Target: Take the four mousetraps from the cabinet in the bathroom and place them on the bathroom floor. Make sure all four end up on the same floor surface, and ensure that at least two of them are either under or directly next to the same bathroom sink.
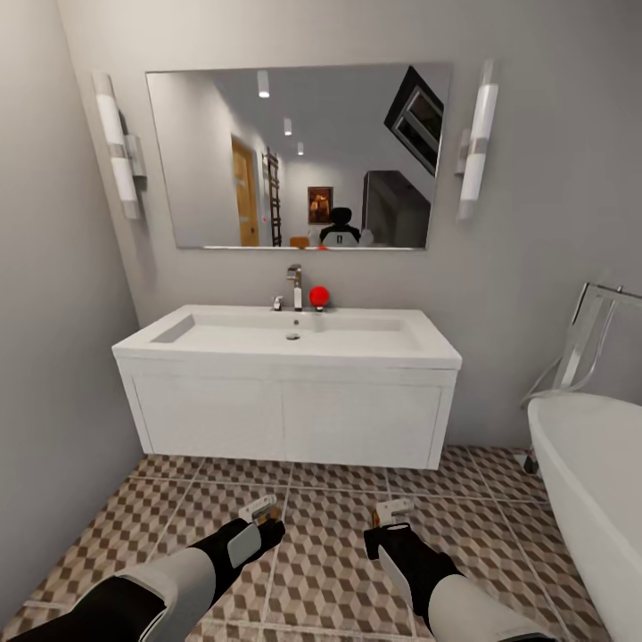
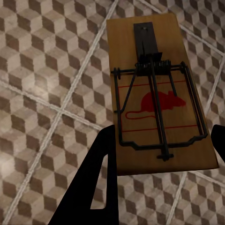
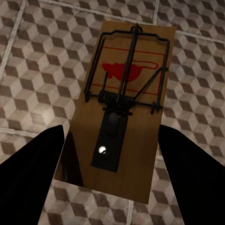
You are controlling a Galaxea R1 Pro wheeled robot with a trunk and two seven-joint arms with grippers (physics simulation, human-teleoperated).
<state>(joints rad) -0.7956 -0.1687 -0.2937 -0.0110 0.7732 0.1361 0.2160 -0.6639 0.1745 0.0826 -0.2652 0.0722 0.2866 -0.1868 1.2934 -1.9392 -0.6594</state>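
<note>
Facing the sink (image 1: 285,343) in the middle of the frame, the robot holds both arms low at the bottom of the head view, each one carrying a mousetrap above the bathroom floor (image 1: 321,571).

The left gripper (image 1: 264,526) is at lower left, pinching the left mousetrap (image 1: 261,509). In the left wrist view this mousetrap (image 2: 159,93) lies flat between the two dark fingers (image 2: 101,173), which press on its long edges near the bottom of the picture. The right gripper (image 1: 385,533) is at lower centre-right, pinching the right mousetrap (image 1: 392,511). In the right wrist view that mousetrap (image 3: 124,108) also sits between the fingers (image 3: 33,159), though here the contact is harder to see, because the fingers look a little apart from the board.

I judge that the boards are kept flat, with the wire side up, so that they can be lowered straight on the tiles in front of the sink, where the task wants at least two of them.

The rear parts of the fingers are cut off by the picture edges in both wrist views. In the head view the traps are small and blurred. The white bathtub (image 1: 593,499) at the right is cut by the frame.
</note>
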